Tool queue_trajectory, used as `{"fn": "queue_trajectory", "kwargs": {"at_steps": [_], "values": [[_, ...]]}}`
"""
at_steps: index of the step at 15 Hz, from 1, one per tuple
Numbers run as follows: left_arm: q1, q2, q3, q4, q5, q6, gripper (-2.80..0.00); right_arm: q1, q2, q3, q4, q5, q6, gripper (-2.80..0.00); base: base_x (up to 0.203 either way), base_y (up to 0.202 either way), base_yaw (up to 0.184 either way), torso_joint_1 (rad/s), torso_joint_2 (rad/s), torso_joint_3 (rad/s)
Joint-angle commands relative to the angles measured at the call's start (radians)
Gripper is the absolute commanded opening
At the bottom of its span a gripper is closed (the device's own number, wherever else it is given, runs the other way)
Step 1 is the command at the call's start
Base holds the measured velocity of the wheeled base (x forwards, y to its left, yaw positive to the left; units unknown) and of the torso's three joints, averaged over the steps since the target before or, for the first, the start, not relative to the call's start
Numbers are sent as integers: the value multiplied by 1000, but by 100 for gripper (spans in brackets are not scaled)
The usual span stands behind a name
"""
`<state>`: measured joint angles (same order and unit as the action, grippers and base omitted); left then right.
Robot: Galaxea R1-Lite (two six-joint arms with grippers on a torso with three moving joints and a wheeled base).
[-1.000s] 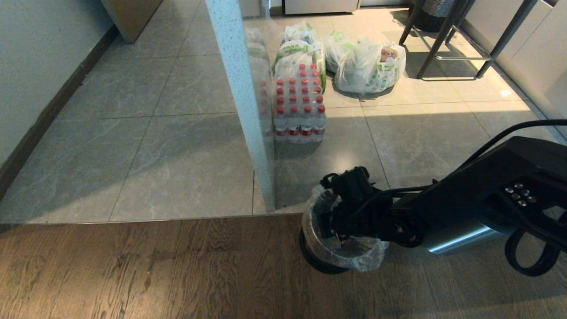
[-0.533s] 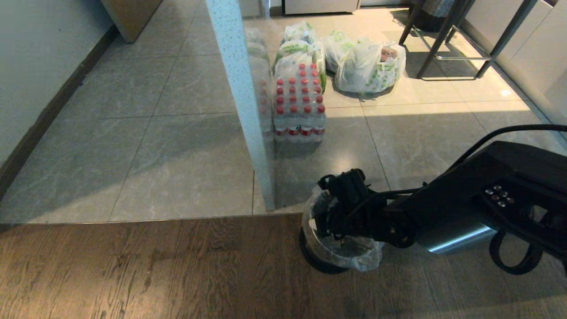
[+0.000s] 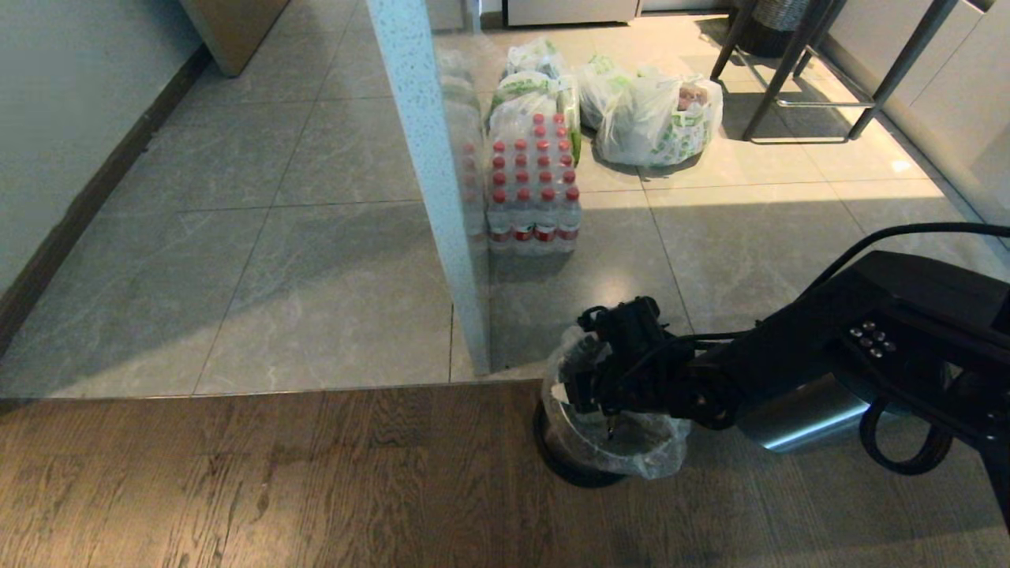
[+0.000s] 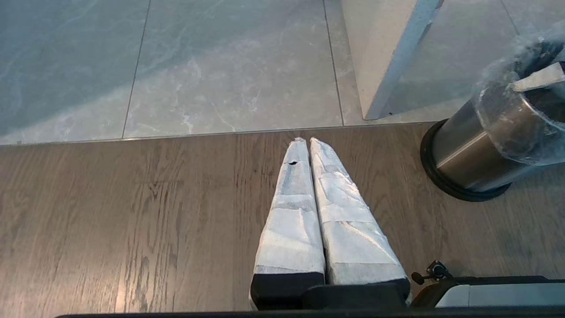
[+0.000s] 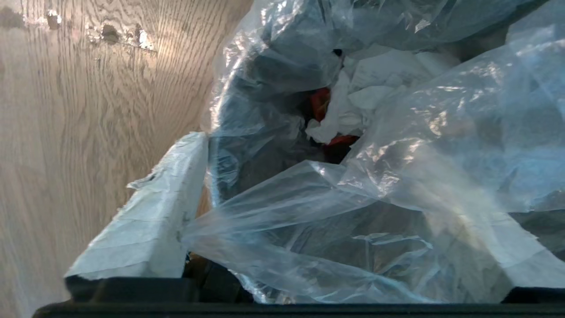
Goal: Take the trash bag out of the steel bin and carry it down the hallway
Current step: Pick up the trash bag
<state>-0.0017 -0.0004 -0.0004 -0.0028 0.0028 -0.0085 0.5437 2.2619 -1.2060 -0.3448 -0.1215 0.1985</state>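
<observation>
The steel bin [image 3: 580, 465] stands on the wooden floor by the tile edge, lined with the clear trash bag [image 3: 643, 450], whose rim is folded over the top. My right gripper [image 3: 590, 392] reaches down into the bin's mouth. In the right wrist view this gripper [image 5: 309, 172] is open: one taped finger [image 5: 150, 212] is outside the bag film and the other lies under the film, with loose trash bag [image 5: 309, 207] draped between them. White and red rubbish shows inside. My left gripper [image 4: 306, 142] is shut, parked over the wood left of the steel bin [image 4: 468, 154].
A white speckled pillar [image 3: 430, 181] rises just left of the bin. Behind it are a pack of red-capped bottles [image 3: 533, 189] and white grocery bags [image 3: 659, 118]. The shiny steel cylinder [image 3: 805, 414] is part of my right arm. The grey-tiled hallway [image 3: 237, 237] runs left along a wall.
My right arm has shifted a little to the left over the bin, with its gripper staying in the bin's mouth. The bag rim has puffed out slightly on the near side.
</observation>
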Motion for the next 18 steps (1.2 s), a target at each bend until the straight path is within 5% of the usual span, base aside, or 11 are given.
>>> {"fn": "queue_trajectory", "kwargs": {"at_steps": [1,18], "values": [[0,0,2,0,0,-1,-280,-8,-1,2,0,-1,1,0,0,0,0,0,0,0],[0,0,2,0,0,-1,-280,-22,-59,43,52,72,21,0,0,0,0,0,0,0]]}}
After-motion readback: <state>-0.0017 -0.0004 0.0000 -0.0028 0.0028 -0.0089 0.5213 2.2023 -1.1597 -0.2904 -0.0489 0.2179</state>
